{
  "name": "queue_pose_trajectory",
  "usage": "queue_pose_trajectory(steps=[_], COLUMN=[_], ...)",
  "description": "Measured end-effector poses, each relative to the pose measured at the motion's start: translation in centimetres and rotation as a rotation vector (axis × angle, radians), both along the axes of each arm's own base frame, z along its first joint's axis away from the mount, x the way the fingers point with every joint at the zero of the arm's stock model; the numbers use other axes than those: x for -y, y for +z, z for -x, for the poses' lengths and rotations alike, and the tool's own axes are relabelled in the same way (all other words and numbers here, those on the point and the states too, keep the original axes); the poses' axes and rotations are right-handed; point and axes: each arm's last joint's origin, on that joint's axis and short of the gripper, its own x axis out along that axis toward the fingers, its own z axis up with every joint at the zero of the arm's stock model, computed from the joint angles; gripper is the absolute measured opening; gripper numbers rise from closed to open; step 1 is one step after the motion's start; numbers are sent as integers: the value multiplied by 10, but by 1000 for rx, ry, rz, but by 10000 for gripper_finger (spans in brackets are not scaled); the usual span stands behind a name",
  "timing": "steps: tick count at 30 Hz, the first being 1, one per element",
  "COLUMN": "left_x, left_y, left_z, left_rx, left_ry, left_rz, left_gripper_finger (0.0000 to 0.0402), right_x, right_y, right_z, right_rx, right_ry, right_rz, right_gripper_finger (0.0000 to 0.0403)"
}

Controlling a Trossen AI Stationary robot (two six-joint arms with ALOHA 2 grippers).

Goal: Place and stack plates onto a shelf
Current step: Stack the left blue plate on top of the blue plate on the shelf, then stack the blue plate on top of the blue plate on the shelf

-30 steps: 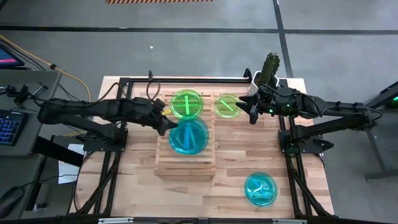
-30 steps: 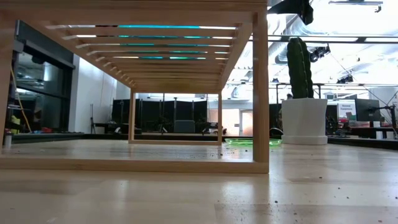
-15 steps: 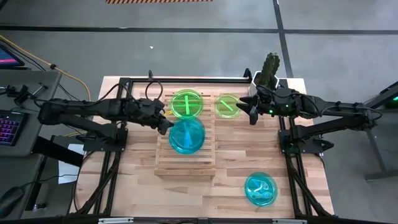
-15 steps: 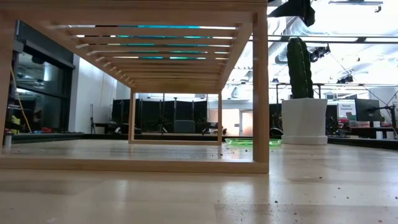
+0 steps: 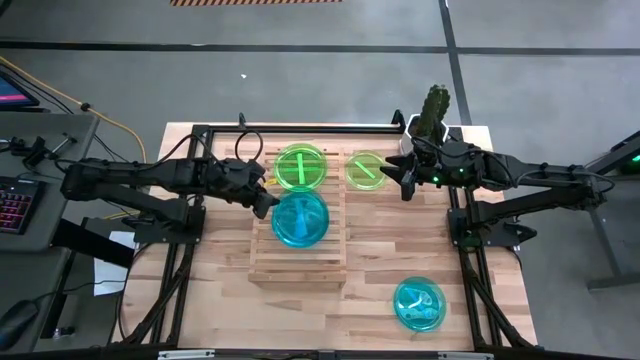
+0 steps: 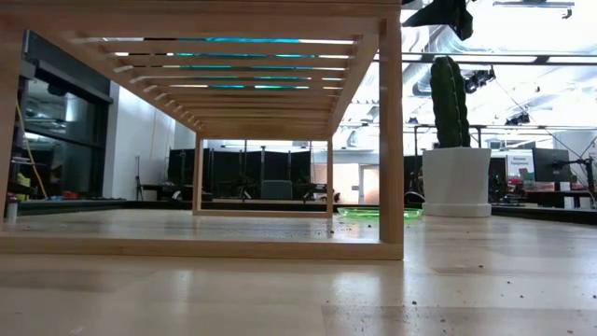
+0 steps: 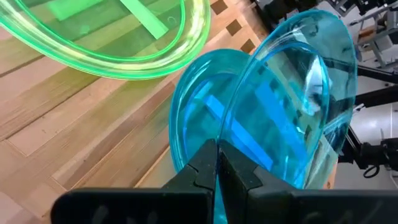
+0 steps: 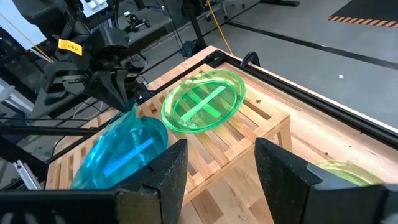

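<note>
- Round translucent cyan plastic plates [image 7: 292, 118]: glossy, smooth.
- Lime green plastic plate [image 5: 300, 166]: translucent, shiny.
- Slatted light wooden shelf [image 5: 297, 262]: matt.
- Plank wooden table [image 5: 370, 260]: smooth.

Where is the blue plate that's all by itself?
In the high view, that blue plate lies on the table in the near right corner, away from the wooden shelf and under the right arm's side.

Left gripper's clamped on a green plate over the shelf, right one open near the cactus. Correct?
Not quite. The left gripper is shut on a blue plate, tilted over another blue plate on the shelf, as the left wrist view shows. The right gripper is open near the cactus.
</note>
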Motion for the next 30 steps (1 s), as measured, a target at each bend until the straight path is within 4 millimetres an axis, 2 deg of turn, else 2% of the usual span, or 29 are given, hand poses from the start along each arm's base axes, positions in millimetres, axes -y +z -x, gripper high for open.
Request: queue_pose_trajectory(steps=[7, 17, 23, 30], left_x=[0, 0, -4, -9], left_y=[0, 1, 14, 31], left_z=[0, 0, 5, 15], left_rx=[2, 12, 117, 248], left_ry=[-13, -26, -6, 20], left_rz=[-9, -26, -28, -38], left_gripper_finger=[12, 106, 143, 154], right_x=[0, 0, 0, 0], right_y=[0, 0, 0, 0], right_z=[0, 0, 0, 0], right_rx=[0, 0, 0, 1], right_ry=[0, 0, -2, -3], right_rz=[0, 0, 1, 0], right_gripper_finger=[170, 170, 170, 170])
